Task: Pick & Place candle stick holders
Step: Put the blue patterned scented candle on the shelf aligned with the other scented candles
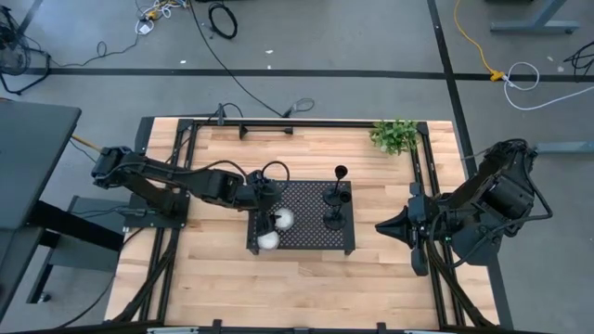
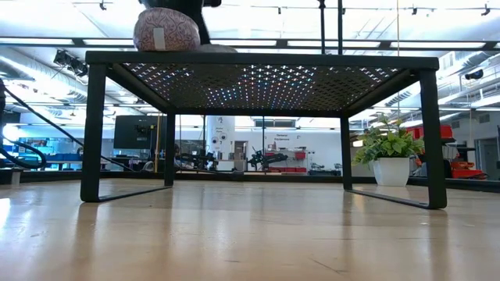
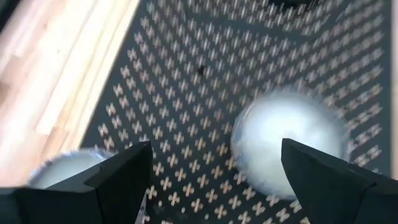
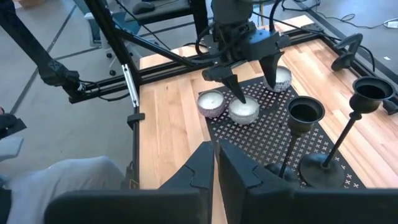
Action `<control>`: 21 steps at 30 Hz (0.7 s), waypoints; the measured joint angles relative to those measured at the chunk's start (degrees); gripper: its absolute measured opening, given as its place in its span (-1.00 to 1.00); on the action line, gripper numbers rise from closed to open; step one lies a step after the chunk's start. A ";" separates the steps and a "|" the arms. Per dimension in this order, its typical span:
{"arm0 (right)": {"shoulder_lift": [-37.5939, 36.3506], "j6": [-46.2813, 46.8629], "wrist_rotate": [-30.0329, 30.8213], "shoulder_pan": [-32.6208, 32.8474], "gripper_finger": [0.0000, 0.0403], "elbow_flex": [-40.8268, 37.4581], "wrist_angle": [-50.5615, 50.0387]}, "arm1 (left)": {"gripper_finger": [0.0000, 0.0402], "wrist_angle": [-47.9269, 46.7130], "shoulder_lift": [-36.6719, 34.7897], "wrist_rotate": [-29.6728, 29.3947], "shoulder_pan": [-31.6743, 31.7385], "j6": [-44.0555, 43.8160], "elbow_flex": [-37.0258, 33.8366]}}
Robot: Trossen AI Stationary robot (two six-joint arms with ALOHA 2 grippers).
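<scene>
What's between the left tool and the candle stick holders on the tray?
Bare perforated tray, shown in the high view; white candles sit under the left tool, short of the candle stick holders.

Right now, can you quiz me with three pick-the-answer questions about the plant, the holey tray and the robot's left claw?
1. Where is the small plant?
A. on the tray
B. at a corner of the table
C. on the floor

2. What colour is the holed tray?
A. black
B. red
C. white

3. The left gripper is:
A. shut
B. open
C. holding a candle stick holder

Answers:
1 B, its pot sits at the wooden top's far corner.
2 A, the tray is black all over.
3 B, its two fingers stand wide apart above the white candles, gripping nothing.
</scene>
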 joint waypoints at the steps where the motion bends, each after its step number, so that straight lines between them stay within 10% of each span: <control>1: -0.01 0.00 0.00 0.00 -0.90 0.00 -0.02 | 0.76 -0.02 0.00 -0.26 0.00 -0.06 0.65; 21: -0.01 0.06 0.02 0.00 -0.90 0.00 -0.11 | 0.76 4.04 0.39 1.56 -1.17 -1.74 5.73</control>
